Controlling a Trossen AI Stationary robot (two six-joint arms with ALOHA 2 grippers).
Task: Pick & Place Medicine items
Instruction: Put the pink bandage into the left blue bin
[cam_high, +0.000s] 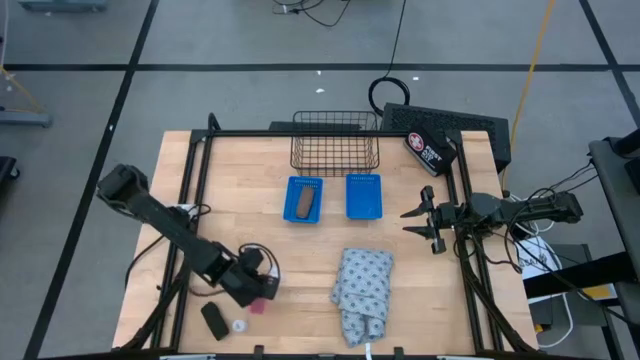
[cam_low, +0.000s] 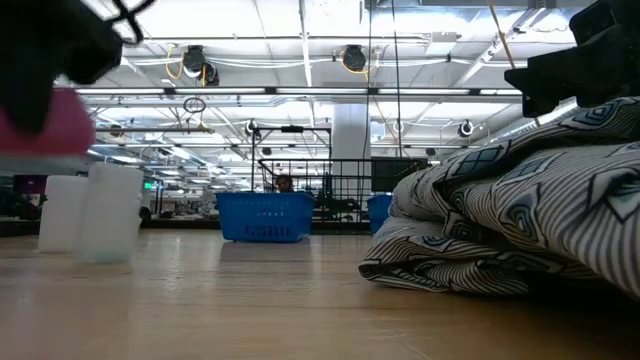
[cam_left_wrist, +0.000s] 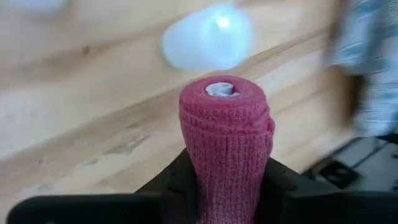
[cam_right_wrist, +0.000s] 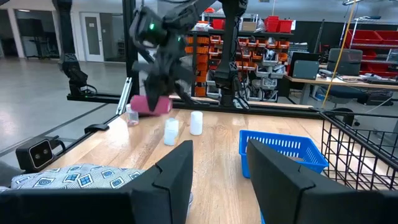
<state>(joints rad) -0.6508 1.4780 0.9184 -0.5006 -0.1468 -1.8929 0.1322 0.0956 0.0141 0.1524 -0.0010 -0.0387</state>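
Your left gripper (cam_high: 262, 288) sits in the lower left of the overhead frame, and its fingers (cam_left_wrist: 283, 186) are pinching the pink roll (cam_left_wrist: 227, 140) between them; in the left wrist frame the roll fills the centre, standing up out of the dark jaws with its pale core showing on top. In the right wrist frame you can see that same pink roll (cam_right_wrist: 152, 104) held above the table surface at upper left. Just below the gripper in the overhead frame lie the black oblong piece (cam_high: 213, 320) and one small white bottle (cam_high: 239, 325), near each other on the wooden table (cam_high: 240, 220). The right wrist frame shows more white bottles (cam_right_wrist: 196, 122) standing on the wood just right of the held roll. The brown piece (cam_high: 302, 203) lies inside the left blue basket (cam_high: 304, 198) at centre frame, with the right blue basket (cam_high: 364, 196) beside it and the wire basket (cam_high: 335, 141) above both. The patterned cloth (cam_high: 361, 293) is bunched at lower centre, and the black pouch (cam_high: 430, 152) lies at upper right. Your right gripper (cam_high: 425, 222) hangs at the right edge of the table, its fingers (cam_right_wrist: 174, 168) spread apart and holding nothing.
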